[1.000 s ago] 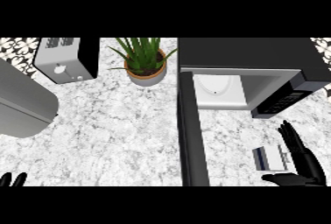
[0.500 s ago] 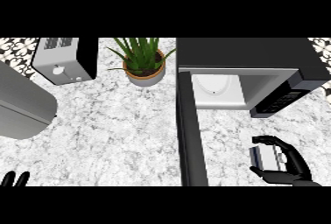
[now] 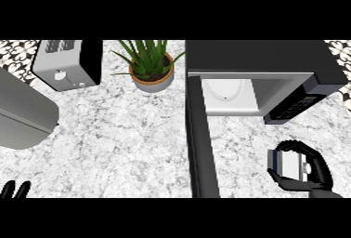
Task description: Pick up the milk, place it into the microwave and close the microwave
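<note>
Right hand (image 3: pixel 306 171) is curled around the milk (image 3: pixel 289 166), fingers over the top and thumb underneath. The milk is a small white and grey carton, down on the counter (image 3: pixel 123 135) at the right side, in front of the microwave (image 3: pixel 264 79) and well apart from it. No words or brand can be read on the carton; it is too small to tell.

Left hand (image 3: pixel 15 189) only shows as straight fingertips at the bottom left edge, resting there.

The microwave is open. Its door (image 3: pixel 200 139) sticks out toward the bottom edge like a long dark wall, just left of the milk. The white inside (image 3: pixel 230 95) shows. Bare counter lies between the milk and the opening.

On the left are a toaster (image 3: pixel 65 62) and a potted plant (image 3: pixel 151 65), far from the milk.
</note>
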Tool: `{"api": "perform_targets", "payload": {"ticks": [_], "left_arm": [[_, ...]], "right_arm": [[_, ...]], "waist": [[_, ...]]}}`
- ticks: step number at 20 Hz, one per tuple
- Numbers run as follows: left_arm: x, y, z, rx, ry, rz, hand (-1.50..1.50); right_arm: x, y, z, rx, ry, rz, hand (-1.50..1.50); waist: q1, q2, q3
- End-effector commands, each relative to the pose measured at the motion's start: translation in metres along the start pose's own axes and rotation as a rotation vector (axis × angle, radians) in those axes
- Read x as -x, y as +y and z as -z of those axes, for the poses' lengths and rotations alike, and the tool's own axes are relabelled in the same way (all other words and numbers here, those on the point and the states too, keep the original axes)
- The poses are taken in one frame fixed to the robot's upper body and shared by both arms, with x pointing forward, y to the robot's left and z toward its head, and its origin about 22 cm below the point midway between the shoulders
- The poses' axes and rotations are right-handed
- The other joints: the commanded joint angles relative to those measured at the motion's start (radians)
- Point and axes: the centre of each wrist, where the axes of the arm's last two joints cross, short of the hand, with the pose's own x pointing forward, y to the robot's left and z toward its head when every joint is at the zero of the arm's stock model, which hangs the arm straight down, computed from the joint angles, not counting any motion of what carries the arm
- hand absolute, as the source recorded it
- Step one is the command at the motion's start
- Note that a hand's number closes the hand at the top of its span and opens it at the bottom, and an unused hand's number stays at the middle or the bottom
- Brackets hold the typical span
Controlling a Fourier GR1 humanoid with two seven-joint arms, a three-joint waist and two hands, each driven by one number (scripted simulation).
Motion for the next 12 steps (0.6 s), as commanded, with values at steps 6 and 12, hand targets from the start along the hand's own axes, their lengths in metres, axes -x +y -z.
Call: {"api": "perform_targets", "payload": {"ticks": [6,12], "left_arm": [[-0.002,0.003,-0.009,0.023,0.015,-0.026,-1.5],[-0.006,0.003,-0.003,-0.007,0.018,-0.033,-1.5]], "right_arm": [[-0.018,-0.013,0.009,0.115,-0.138,0.027,1.5],[-0.045,0.02,0.026,0.032,-0.17,0.131,1.5]], "waist": [[0.002,-0.001,-0.001],[-0.006,-0.002,-0.002]]}}
